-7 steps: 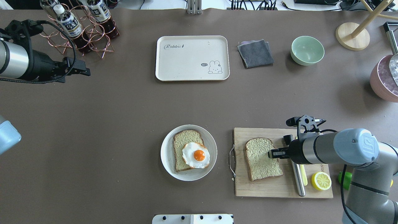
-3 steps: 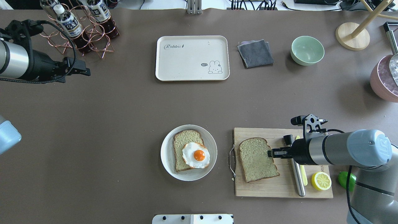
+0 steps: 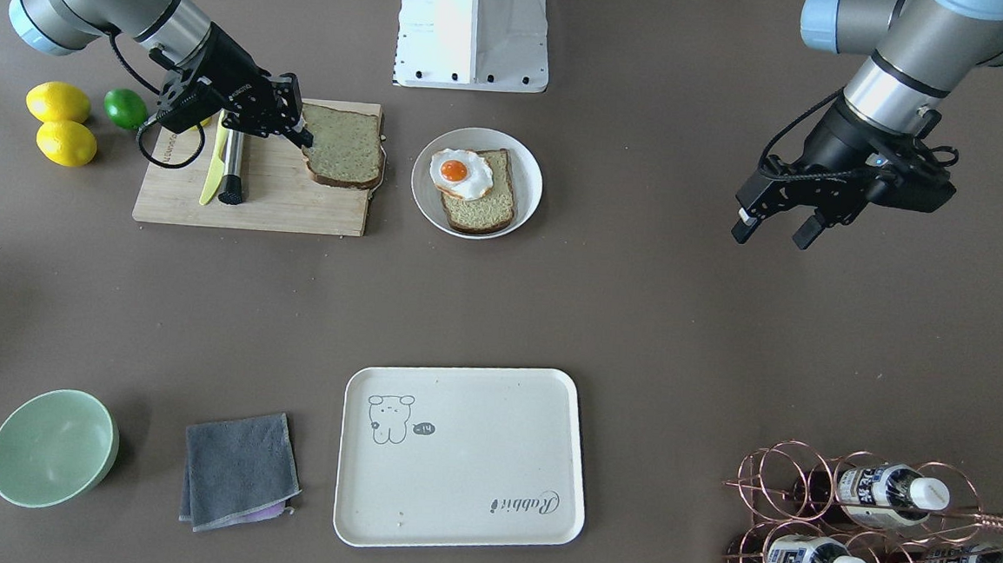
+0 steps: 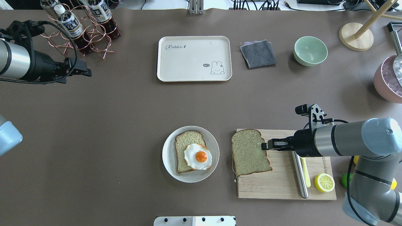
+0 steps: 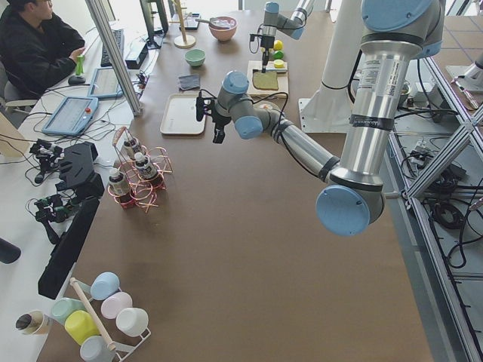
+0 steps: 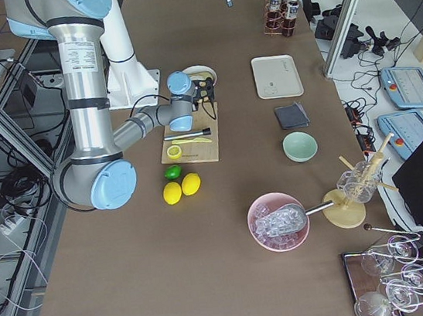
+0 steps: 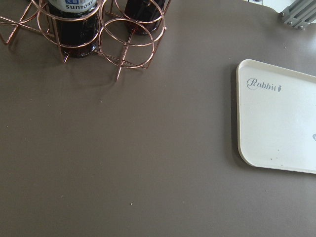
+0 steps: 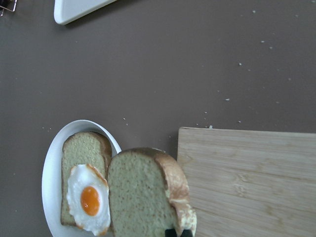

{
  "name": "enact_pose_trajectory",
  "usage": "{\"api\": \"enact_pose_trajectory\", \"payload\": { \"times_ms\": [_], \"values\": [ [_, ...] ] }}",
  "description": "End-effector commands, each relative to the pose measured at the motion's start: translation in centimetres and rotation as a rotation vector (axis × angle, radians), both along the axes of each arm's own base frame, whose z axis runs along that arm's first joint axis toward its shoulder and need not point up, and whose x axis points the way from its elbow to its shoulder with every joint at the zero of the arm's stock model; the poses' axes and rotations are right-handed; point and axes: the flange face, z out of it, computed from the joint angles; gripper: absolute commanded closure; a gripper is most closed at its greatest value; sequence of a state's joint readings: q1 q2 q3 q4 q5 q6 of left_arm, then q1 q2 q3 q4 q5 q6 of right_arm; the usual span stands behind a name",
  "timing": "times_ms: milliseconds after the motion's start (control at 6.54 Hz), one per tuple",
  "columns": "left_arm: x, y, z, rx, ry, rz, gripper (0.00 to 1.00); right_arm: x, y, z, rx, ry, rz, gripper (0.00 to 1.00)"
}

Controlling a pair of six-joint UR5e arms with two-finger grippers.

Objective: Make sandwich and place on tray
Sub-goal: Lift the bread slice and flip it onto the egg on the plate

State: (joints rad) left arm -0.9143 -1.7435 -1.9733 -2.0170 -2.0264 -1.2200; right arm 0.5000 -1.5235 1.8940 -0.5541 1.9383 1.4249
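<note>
My right gripper is shut on the edge of a brown-crusted bread slice and holds it over the left end of the wooden cutting board. The slice overhangs the board's edge toward the round white plate. On the plate lies a second slice with a fried egg on top. The right wrist view shows the held slice beside the plate. The cream tray lies bare at the far middle. My left gripper is open and empty, hovering far off near the bottle rack.
A knife, a yellow utensil and a lemon half lie on the board's right part. A lime and lemons lie beside the board. A copper bottle rack, grey cloth, green bowl and pink ice bowl stand at the far side.
My right gripper has lifted the bread slice off the board and carried it left and slightly away, toward the plate. The left arm has not moved.
</note>
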Motion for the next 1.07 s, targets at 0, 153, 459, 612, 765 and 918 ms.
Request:
{"api": "enact_pose_trajectory", "payload": {
  "times_ms": [0, 153, 459, 612, 765, 918],
  "values": [
    [0.1, -0.1, 0.1, -0.002, -0.002, 0.000, 0.03, -3.6, -1.8, -4.7, -0.061, -0.088, 0.016, 1.00],
    [0.2, -0.2, 0.2, -0.004, -0.004, 0.000, 0.03, -4.3, -1.7, -6.1, -0.068, -0.113, 0.029, 1.00],
    [0.4, -0.4, 0.7, -0.010, -0.008, 0.002, 0.03, -7.9, 0.7, -8.3, -0.067, -0.149, 0.067, 1.00],
    [0.5, -0.5, 0.8, -0.012, -0.011, 0.003, 0.03, -9.8, 0.6, -8.4, -0.070, -0.141, 0.064, 1.00],
    [0.6, -0.7, 1.1, -0.008, -0.008, 0.003, 0.03, -10.7, 0.2, -8.1, -0.073, -0.131, 0.066, 1.00],
    [0.8, -0.9, 1.5, -0.007, -0.007, 0.003, 0.03, -10.9, 0.3, -7.8, -0.074, -0.125, 0.064, 1.00]
  ]
}}
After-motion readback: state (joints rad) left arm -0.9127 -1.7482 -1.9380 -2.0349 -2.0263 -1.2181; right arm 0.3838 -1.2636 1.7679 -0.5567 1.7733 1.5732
